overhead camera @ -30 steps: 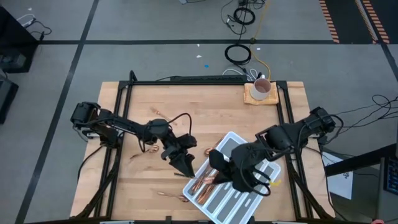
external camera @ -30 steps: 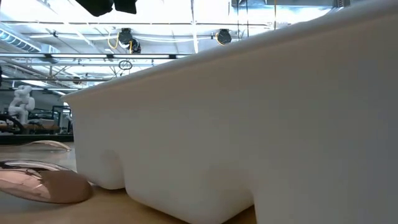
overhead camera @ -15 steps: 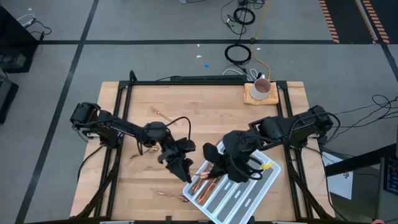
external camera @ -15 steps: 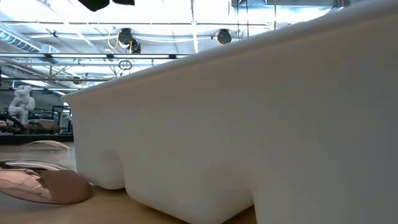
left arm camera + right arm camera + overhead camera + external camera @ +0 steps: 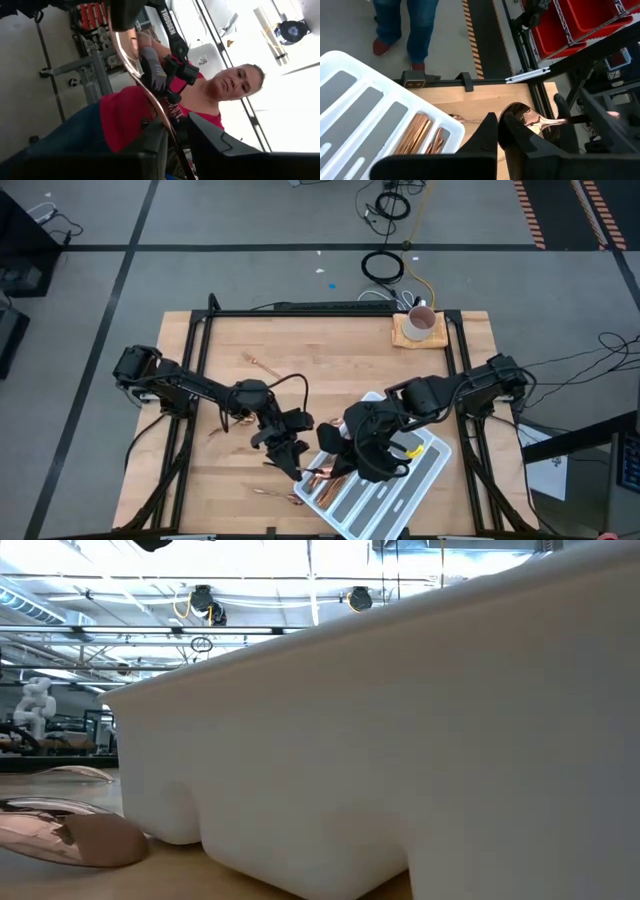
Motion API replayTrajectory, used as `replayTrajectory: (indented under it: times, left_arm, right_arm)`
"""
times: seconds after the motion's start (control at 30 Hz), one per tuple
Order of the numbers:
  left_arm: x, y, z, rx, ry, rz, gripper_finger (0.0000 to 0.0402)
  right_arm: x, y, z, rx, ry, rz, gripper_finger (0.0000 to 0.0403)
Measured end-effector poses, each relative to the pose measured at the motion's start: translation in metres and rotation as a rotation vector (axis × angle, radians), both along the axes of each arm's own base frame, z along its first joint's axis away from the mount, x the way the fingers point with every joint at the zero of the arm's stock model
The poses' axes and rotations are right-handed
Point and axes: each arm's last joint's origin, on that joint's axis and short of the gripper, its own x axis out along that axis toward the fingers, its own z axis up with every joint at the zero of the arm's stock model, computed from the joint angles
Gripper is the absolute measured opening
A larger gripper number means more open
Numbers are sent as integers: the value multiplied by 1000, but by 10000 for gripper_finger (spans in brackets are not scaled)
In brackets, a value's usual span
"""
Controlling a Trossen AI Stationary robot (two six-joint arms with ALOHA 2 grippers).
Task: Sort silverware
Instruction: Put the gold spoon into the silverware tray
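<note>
1. The left gripper [image 5: 293, 463] is high over the wooden table [image 5: 330, 350], just beside the near-left edge of the white tray [image 5: 425, 470]
2. From its own wrist view, the left gripper [image 5: 176, 125] has a copper spoon [image 5: 150, 95] running up between its two dark fingers [image 5: 155, 145], which are pinched in close on the slim handle
3. Behind that spoon in the same view there is a person in a red top [image 5: 125, 112], one grey-gloved hand [image 5: 152, 67] on a control arm
4. The right gripper [image 5: 350, 463] hangs over the left end of the tray, very near the left one
5. Its wrist view shows the right gripper [image 5: 499, 120] with its fingers pressed together; the spoon [image 5: 520, 114] sits bowl-first right at their tips, the handle reaching away towards the other arm, and whether those tips actually pinch the bowl cannot be told
6. Sorted copper silverware [image 5: 322, 477] lies in the tray's left slots, seen also past the right wrist [image 5: 417, 132]
7. Loose pieces remain on the table: one towards the far left [image 5: 258, 362], one left of the left arm [image 5: 215, 430], one near the front edge [image 5: 272, 492]
8. At table height, a copper spoon bowl [image 5: 70, 835] rests on the wood just beside the tray's wall [image 5: 400, 740]
9. The white mug [image 5: 421, 322] stands at the far right corner
</note>
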Motion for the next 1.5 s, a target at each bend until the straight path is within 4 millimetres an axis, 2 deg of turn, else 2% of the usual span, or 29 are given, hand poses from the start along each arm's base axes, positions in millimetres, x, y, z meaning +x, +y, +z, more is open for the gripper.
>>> replayTrajectory:
  times: [0.23, 0.3, 0.47, 0.6, 0.77, 0.87, 1.0, 1.1, 1.17, 1.33, 1.43, 1.5]
  left_arm:
    - [1, 0, -3, 27, -8, -17, 14]
    - [1, 0, -3, 37, -29, -14, 9]
    - [1, 1, -4, 66, -64, 6, 6]
    - [3, 6, -2, 76, -116, 66, 6]
    - [6, 15, 0, 73, -134, 126, 0]
    - [7, 18, 1, 71, -138, 154, 1]
    - [8, 18, 1, 83, -158, 192, 1]
    - [9, 20, -1, 103, -175, 251, 1]
    - [12, 23, -5, 136, -159, 301, 1]
    - [17, 31, -25, 269, -19, 415, 1]
    - [18, 36, -39, 345, 92, 495, 1]
    - [19, 38, -42, 375, 124, 557, 1]
  right_arm:
    - [0, 0, 3, 24, -8, -16, 0]
    - [1, 1, 6, 68, 3, -71, 0]
    - [3, -8, 13, 285, 127, -332, 16]
    - [-9, -19, 26, 457, 240, -519, 61]
    - [-25, -26, 43, 578, 267, -622, 126]
    - [-35, -36, 51, 748, 387, -759, 152]
    - [-52, -52, 53, 883, 572, -985, 165]
    - [-57, -57, 50, 913, 573, -1178, 164]
    - [-56, -58, 50, 968, 561, -1251, 162]
    - [-51, -57, 62, 1198, 562, -1260, 164]
    - [-55, -58, 57, 1204, 607, -1345, 166]
    - [-60, -60, 50, 1137, 615, -1443, 165]
